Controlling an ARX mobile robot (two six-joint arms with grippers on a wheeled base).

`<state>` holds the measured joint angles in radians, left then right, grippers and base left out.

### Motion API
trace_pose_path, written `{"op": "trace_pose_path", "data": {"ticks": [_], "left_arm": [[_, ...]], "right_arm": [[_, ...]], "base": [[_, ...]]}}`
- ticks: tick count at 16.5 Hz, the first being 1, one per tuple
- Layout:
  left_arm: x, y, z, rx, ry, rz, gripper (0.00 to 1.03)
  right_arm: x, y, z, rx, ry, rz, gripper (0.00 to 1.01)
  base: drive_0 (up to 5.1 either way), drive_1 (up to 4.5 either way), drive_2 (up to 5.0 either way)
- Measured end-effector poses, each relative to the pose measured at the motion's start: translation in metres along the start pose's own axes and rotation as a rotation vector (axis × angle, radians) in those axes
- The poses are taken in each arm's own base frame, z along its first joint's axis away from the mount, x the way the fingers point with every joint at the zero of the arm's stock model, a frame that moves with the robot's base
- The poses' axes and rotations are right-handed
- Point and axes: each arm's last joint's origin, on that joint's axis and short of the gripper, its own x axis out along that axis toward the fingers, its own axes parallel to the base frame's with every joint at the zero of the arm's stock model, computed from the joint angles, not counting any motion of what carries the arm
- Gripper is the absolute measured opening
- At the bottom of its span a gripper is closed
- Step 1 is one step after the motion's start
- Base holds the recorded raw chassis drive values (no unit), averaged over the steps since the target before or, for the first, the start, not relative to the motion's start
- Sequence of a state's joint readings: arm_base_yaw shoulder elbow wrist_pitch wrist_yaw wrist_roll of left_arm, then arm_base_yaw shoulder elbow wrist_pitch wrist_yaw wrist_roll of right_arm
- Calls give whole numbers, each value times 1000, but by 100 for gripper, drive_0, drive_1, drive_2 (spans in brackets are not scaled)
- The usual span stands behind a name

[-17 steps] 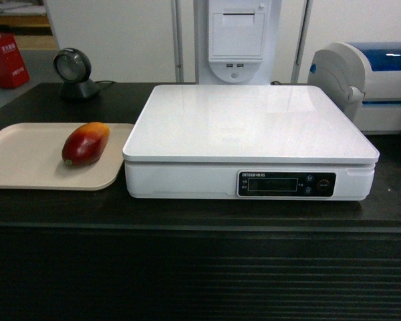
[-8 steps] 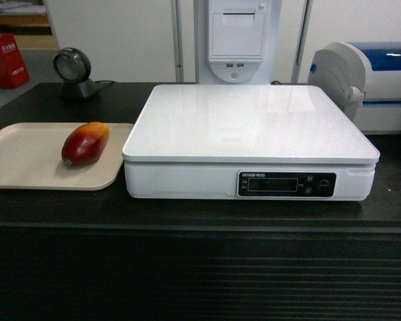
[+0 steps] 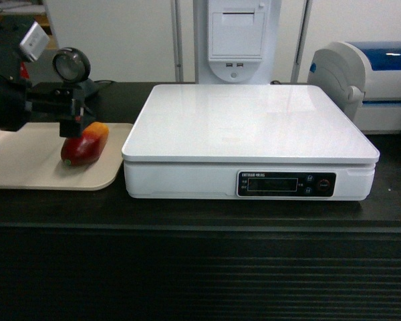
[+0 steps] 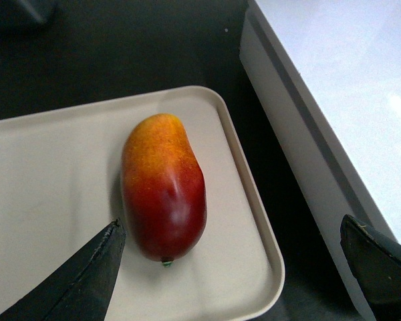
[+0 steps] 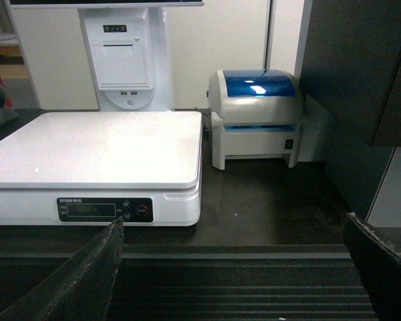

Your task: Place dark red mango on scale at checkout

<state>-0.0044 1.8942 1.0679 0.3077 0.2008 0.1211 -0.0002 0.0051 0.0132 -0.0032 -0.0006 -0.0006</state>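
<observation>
My left pincer (image 4: 230, 267), fingers spread wide, hovers above the mango (image 4: 162, 188) lying on the tray (image 4: 47, 180), left of frame.

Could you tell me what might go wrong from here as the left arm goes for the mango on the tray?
The mango is rounded and glossy, so the open left tool may squeeze it out sideways as it closes.

It lies loose on the beige tray, whose rim sits close to the scale; a nudge could roll it.

The scale's platter stands above the tray, so a low carry could knock the mango against its edge.
</observation>
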Motion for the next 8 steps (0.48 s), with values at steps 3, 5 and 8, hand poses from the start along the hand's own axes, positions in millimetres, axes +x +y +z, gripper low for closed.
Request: {"op": "trace_pose_path", "data": {"ticks": [3,5,8], "left_arm": [[27,8,5,-8,44,-38,98],[66,22,14,13,161,-54,98],[84,32,20,21,186,-28,98]], "right_arm": [[0,0,0,0,0,0,98],[0,0,0,0,0,0,98],[0,0,0,0,0,0,98]], "base": [[0,0,0],[0,0,0],[0,0,0]]}}
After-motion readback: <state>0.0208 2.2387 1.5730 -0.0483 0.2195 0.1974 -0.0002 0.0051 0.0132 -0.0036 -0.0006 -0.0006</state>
